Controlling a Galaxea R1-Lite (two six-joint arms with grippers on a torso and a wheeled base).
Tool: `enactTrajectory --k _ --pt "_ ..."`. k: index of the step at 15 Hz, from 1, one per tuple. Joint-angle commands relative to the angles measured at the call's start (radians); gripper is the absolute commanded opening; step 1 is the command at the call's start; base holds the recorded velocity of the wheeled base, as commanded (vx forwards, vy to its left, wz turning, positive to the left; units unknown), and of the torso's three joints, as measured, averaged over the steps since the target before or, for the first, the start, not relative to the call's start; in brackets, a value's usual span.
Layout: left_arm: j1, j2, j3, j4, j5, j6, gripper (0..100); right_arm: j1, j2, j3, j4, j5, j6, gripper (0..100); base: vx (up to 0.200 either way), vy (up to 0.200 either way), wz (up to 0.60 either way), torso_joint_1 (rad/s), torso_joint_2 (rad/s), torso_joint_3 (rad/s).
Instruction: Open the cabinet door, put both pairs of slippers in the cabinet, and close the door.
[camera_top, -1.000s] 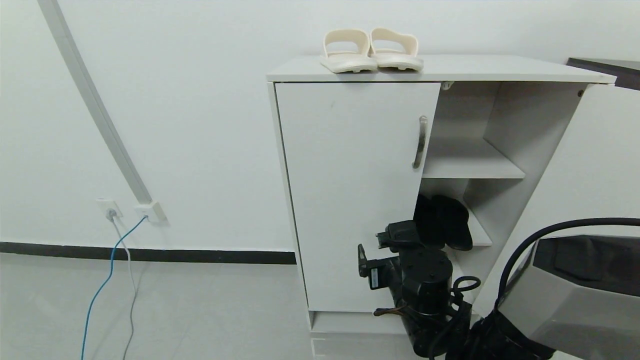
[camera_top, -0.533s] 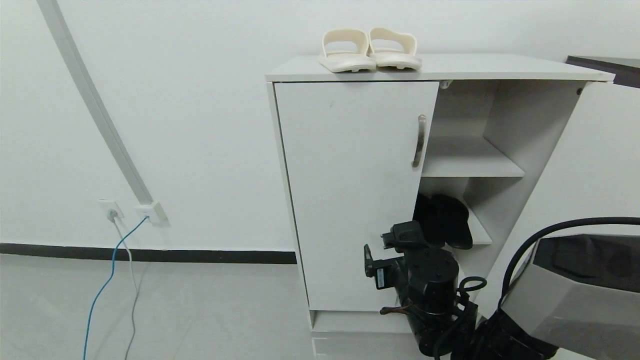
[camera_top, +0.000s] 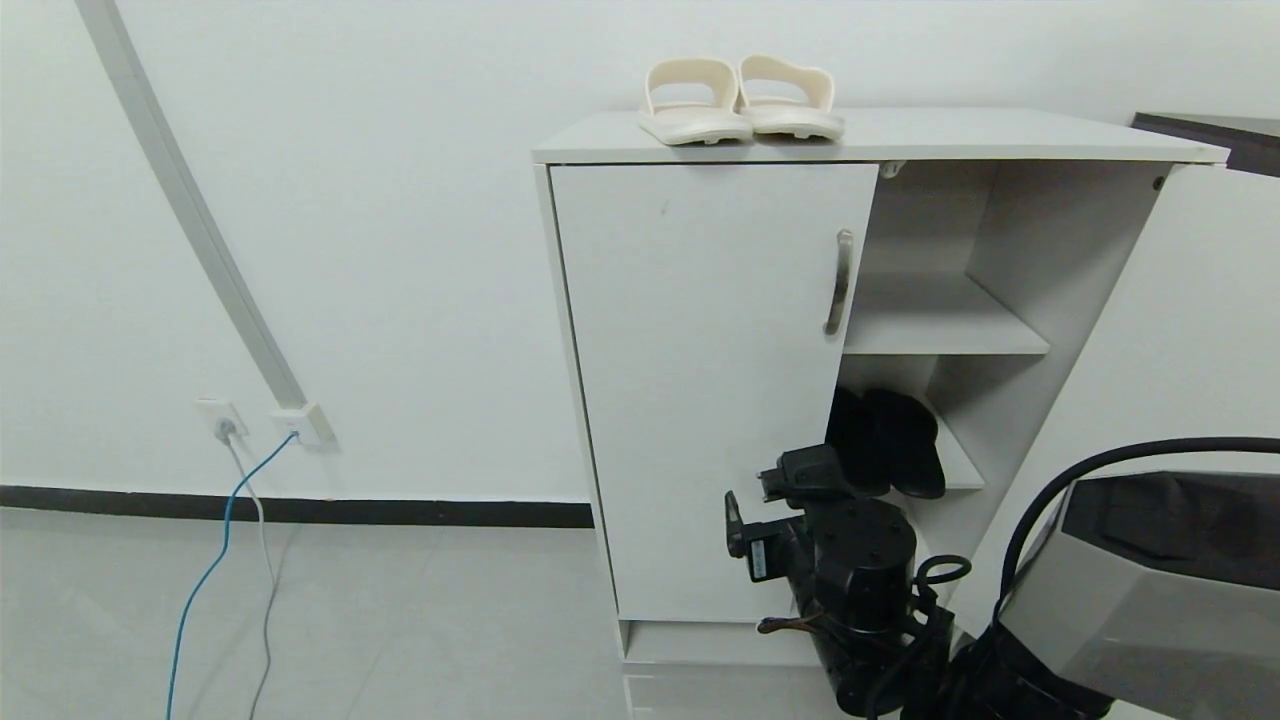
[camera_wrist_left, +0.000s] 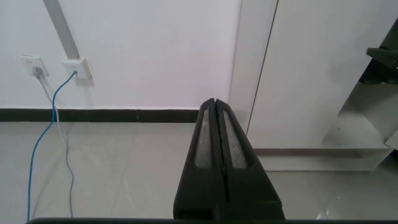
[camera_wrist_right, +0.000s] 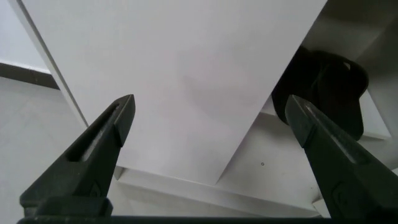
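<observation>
In front of the shut left door, my right hand is spread wide and empty; my left hand is pinched closed near the floor. Black slippers sit on the lower shelf. Cream slippers lie side by side on the cabinet top, long axes front to back. They look light and soft; I'd pinch both straps.

Home-like entryway: shoe cabinet, cream slippers, tiled floor, wall socket.
</observation>
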Motion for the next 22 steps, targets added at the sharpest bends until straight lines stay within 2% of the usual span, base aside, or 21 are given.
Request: enactTrajectory --k 1,7,12,22 --pt "0.000 0.001 0.000 0.000 0.000 0.000 0 0.001 0.003 -0.001 0.000 0.000 0.000 100 0.000 0.000 0.00 0.000 0.00 0.000" --pt "0.000 0.001 0.000 0.000 0.000 0.000 0 0.001 0.005 0.001 0.001 0.000 -0.002 100 0.000 0.000 0.00 0.002 -0.02 -0.022" --pt "0.000 0.001 0.000 0.000 0.000 0.000 0 0.001 0.005 0.001 0.001 0.000 -0.002 100 0.000 0.000 0.00 0.027 -0.37 -0.329" --pt "0.000 0.001 0.000 0.000 0.000 0.000 0 0.001 0.005 0.004 0.001 0.000 -0.002 100 0.000 0.000 0.00 0.126 -0.46 -0.336"
